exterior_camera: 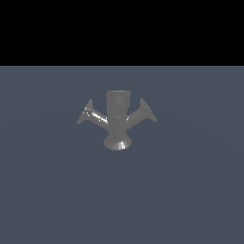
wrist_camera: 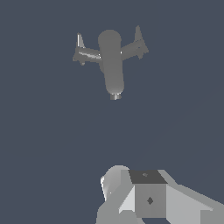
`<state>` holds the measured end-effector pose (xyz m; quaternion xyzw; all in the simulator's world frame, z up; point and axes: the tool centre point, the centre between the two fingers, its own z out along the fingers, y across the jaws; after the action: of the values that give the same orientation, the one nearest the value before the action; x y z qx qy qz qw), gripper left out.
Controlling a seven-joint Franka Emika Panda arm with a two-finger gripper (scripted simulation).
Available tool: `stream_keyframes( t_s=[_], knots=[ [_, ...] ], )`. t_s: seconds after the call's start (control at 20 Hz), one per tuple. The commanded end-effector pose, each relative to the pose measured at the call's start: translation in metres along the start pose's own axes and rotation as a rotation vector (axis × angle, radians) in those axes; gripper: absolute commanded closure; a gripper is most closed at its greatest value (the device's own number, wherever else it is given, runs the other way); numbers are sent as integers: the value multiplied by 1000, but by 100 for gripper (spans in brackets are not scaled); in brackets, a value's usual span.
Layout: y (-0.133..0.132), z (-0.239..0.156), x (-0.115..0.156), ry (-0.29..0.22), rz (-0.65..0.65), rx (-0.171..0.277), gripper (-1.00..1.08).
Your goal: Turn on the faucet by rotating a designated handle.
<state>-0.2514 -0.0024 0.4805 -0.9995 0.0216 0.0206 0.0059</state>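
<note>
The hand (wrist_camera: 144,197) is seen only as pale grey blocks at the edge of the wrist view, and it cannot be told whether it is released or clenched. It is kept well apart from the small dull-grey metal faucet (exterior_camera: 117,120), which is stood upright on the flat blue-grey worktop (exterior_camera: 190,190). The shiny slanted grey handle (exterior_camera: 89,114) is seen on the exterior view's left.
</note>
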Motion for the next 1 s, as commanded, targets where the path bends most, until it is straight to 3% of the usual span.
stream_keyframes(
  t_s=[0.0,0.05,0.1,0.15,0.2,0.25,0.3,0.35,0.45,0.5,0.55,0.6,0.7,0.75,0.8,0.85,0.9,0.95],
  knots=[
    [-3,19,8,-24,-14,9,24],
    [-11,30,18,-42,-55,-32,3],
    [-25,49,18,-78,-65,-45,12],
    [-24,79,20,-139,-38,-20,20],
    [-41,94,25,-144,-104,-43,14],
    [-51,111,28,-168,-117,-20,2],
    [-42,115,45,-148,-70,-9,-15],
    [-58,134,48,-163,-88,-19,-20],
    [-50,158,66,-168,-99,-49,-7],
    [-65,170,73,-161,-184,-98,6],
    [-50,182,83,-169,-157,-69,25],
    [-83,200,80,-181,-230,-48,32],
    [-92,205,112,-128,-274,-60,52],
    [-75,220,122,-129,-207,-51,80],
    [-98,222,133,-105,-231,-52,83],
    [-101,234,141,-93,-271,-90,72],
    [-126,251,137,-93,-345,-119,86],
    [-125,258,150,-78,-312,-111,72]
  ],
)
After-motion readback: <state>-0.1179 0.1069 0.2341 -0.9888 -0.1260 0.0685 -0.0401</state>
